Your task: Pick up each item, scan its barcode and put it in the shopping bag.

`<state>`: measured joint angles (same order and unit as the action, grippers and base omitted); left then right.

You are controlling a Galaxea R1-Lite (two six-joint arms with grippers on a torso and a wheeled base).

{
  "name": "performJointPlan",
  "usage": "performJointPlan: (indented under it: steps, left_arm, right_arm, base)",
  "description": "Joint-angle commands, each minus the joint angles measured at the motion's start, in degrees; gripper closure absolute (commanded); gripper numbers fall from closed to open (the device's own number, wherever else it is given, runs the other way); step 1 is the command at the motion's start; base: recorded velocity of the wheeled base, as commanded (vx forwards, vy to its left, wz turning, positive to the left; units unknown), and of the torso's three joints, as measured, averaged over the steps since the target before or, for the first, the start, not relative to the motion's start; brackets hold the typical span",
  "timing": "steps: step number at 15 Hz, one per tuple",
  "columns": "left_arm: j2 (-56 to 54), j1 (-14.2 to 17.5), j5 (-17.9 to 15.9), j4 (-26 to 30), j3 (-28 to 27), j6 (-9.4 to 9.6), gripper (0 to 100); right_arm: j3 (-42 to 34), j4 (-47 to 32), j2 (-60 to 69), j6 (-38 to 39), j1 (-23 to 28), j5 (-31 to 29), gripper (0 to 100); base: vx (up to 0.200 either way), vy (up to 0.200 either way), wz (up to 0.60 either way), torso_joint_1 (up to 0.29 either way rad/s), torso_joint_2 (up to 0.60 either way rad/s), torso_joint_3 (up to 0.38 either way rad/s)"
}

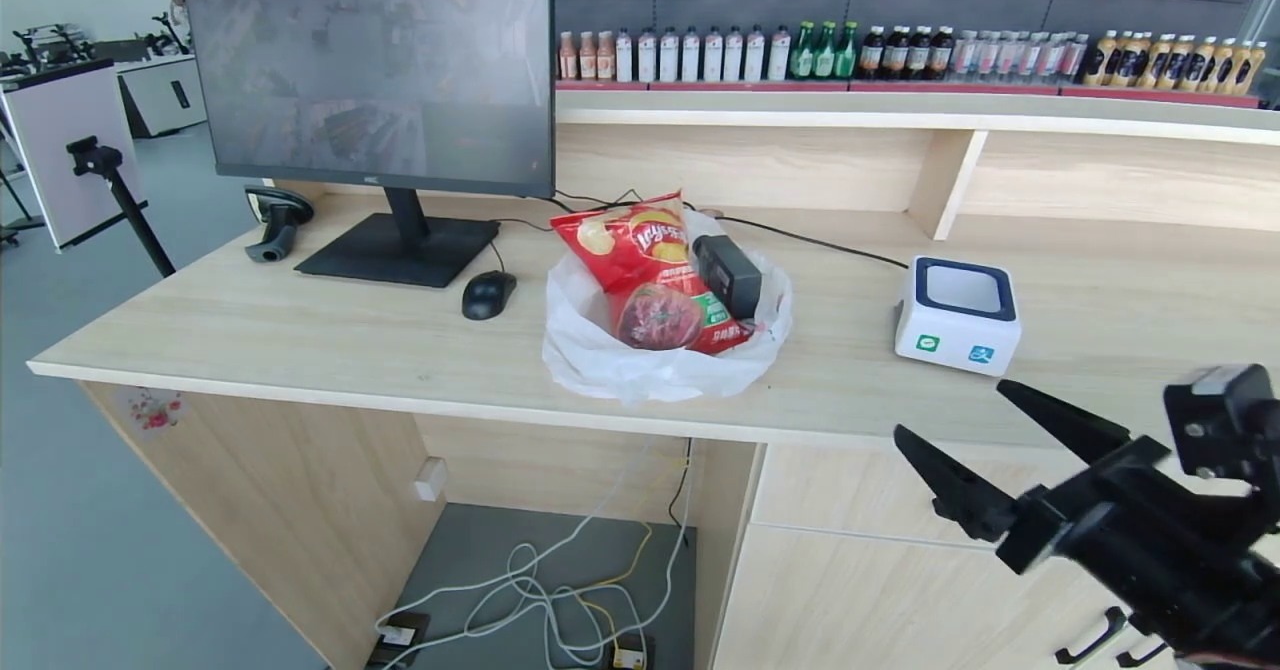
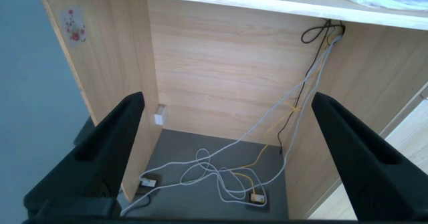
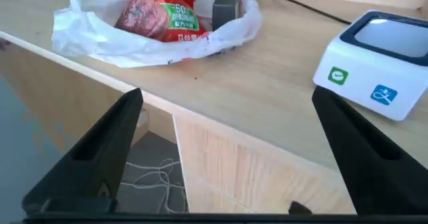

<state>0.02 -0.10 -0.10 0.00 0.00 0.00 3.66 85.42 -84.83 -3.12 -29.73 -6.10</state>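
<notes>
Already in the white shopping bag, near the counter's front edge: red chip bag and a dark item, possibly a box. Right of the bag, bare wood up to the white scanner. Right gripper spread wide, empty, off the edge right of the bag; left gripper equally agape, empty, lower than the bag.

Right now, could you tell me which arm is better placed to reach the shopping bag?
Probably right: the right gripper is open near the counter edge, the shopping bag ahead of it; the left gripper hangs lower, facing cables beneath the counter.
</notes>
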Motion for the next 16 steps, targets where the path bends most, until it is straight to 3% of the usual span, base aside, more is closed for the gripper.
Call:
performJointPlan:
  steps: [1,4,7,9,10,12,13,16]
  left_arm:
    - [0.0,0.0,0.0,0.0,0.0,0.00,0]
    - [0.0,0.0,0.0,0.0,0.0,-0.09,0]
    - [0.0,0.0,0.0,0.0,0.0,-0.18,0]
    - [0.0,0.0,0.0,0.0,0.0,-0.18,0]
    - [0.0,0.0,0.0,0.0,0.0,-0.18,0]
    - [0.0,0.0,0.0,0.0,0.0,-0.18,0]
    - [0.0,0.0,0.0,0.0,0.0,-0.26,0]
    - [0.0,0.0,0.0,0.1,0.0,-0.18,0]
  right_arm:
    - [-3.7,-18.4,24.8,0.7,-1.0,1.8,0]
    - [-3.4,-60.9,52.8,-0.7,-4.5,5.4,0]
    - [-1.6,-88.2,76.6,-2.5,-5.2,5.5,0]
    - [-2.1,-86.4,76.0,-2.4,-1.2,5.4,0]
    - [-2.1,-86.4,75.4,-1.2,5.1,5.0,0]
    - [-3.7,-85.3,73.7,2.5,23.2,4.7,0]
    - [-3.6,-85.3,75.4,2.3,28.4,4.7,0]
    - [-3.6,-85.2,82.1,1.5,28.5,4.9,0]
  base:
    - [0.000,0.000,0.00,0.000,0.00,0.000]
    - [0.000,0.000,0.00,0.000,0.00,0.000]
    - [0.000,0.000,0.00,0.000,0.00,0.000]
    - [-0.200,0.000,0.00,0.005,0.00,0.005]
    - [-0.200,0.000,0.00,0.012,0.01,0.007]
    - [-0.200,0.000,0.00,0.000,0.00,0.002]
    - [-0.200,0.000,0.00,-0.017,0.00,0.002]
    - [-0.200,0.000,0.00,0.002,0.00,0.002]
